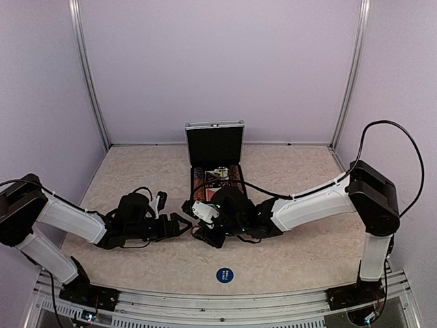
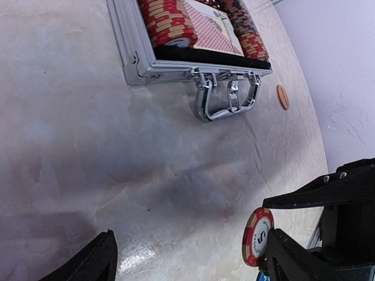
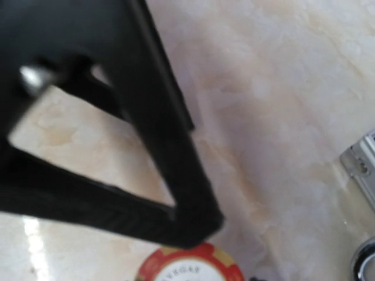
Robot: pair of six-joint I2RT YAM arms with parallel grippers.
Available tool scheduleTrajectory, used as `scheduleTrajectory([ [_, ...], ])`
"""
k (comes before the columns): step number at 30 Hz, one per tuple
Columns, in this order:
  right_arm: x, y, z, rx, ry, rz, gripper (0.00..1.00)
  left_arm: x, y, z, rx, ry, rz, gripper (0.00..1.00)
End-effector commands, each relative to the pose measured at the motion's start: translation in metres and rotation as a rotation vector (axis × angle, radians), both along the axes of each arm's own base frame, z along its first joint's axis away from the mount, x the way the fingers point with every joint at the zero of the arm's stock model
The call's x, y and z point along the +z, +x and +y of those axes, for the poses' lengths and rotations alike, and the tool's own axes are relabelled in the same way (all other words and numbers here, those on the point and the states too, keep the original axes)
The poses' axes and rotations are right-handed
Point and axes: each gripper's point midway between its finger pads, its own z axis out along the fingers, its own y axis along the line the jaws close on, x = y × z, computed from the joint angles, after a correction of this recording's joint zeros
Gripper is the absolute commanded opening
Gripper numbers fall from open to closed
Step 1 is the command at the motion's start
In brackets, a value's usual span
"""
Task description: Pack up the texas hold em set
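The silver ribbed case (image 1: 194, 179) lies open at the back centre, its black-lined lid (image 1: 214, 145) upright. In the left wrist view its tray (image 2: 135, 64) holds rows of red chips (image 2: 167, 23) and a red card deck (image 2: 208, 32), and the metal handle (image 2: 228, 102) faces me. In front of the case my right gripper (image 1: 203, 229) is shut on one red-and-white chip (image 2: 258, 236), held on edge. My left gripper (image 2: 187, 249) stands open right beside it, with the chip close to its right finger. A black finger (image 3: 193, 216) touches the chip's top edge (image 3: 190, 266).
A loose orange chip (image 2: 283, 97) lies on the table to the right of the handle. A blue round small blind button lies on the table near the front edge. The case's corner (image 3: 363, 170) shows at the right of the right wrist view. Lilac walls enclose the table.
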Motion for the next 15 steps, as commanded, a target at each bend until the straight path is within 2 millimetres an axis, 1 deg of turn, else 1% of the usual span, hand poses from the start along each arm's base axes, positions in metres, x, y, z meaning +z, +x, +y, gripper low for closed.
scheduleTrajectory([
  [1,0.027,-0.009,0.006,0.042,0.073,-0.032,0.41,0.017,0.004,-0.019,-0.057,-0.069,-0.051,0.85],
  [8,0.033,-0.013,0.008,0.055,0.091,-0.034,0.41,0.022,0.0,-0.028,-0.1,-0.14,-0.062,0.78],
  [12,0.034,-0.015,0.008,0.062,0.097,-0.035,0.41,0.027,-0.004,-0.033,-0.123,-0.196,-0.073,0.75],
  [15,0.036,-0.017,0.009,0.068,0.106,-0.038,0.41,0.033,-0.006,-0.036,-0.143,-0.252,-0.076,0.71],
])
